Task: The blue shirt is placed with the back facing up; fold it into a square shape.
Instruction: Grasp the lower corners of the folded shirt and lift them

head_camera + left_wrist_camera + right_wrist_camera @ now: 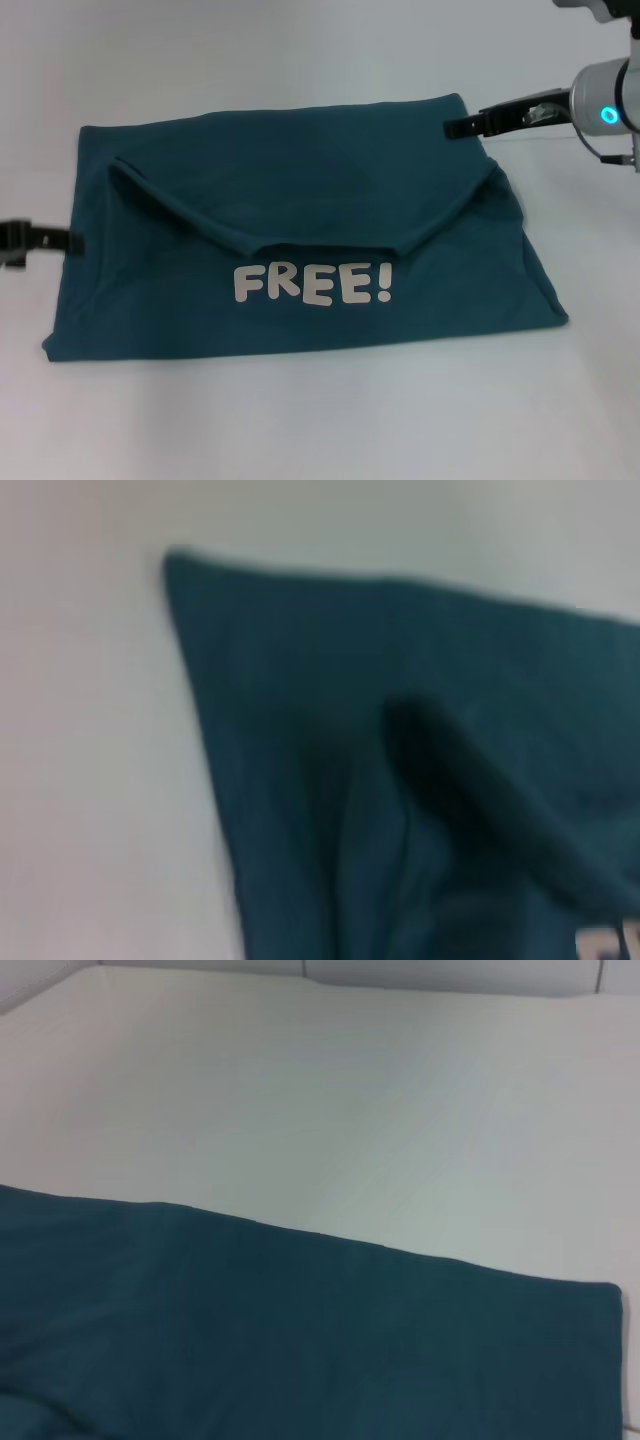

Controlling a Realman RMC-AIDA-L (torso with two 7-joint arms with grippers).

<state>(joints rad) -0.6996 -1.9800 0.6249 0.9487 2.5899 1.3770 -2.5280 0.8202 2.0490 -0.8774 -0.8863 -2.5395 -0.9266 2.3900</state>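
The blue shirt (pixel 300 250) lies spread across the middle of the white table (pixel 300 420), folded into a broad, roughly rectangular shape; its near edge runs slanted, lower at the robot's left. Just above that edge the white "FREE!" lettering (pixel 312 284) faces up, and above the lettering two folded-in flaps meet in a shallow V across the cloth. At the shirt's left edge, about halfway up, the left gripper (pixel 45 242) sits low by the table, its dark tip just touching or just beside the hem; whether its fingers are spread or pressed together cannot be told. The left wrist view shows a corner of the shirt (pixel 400 780) with a soft ridge of folded cloth on the table (pixel 90 730). Farther back, at the far right corner of the shirt, the right gripper (pixel 470 125) reaches in from the right, its dark fingers open above the cloth's corner, not holding the fabric. The right wrist view shows the shirt's far edge (pixel 300 1340) lying flat, with bare table (pixel 350 1110) beyond.
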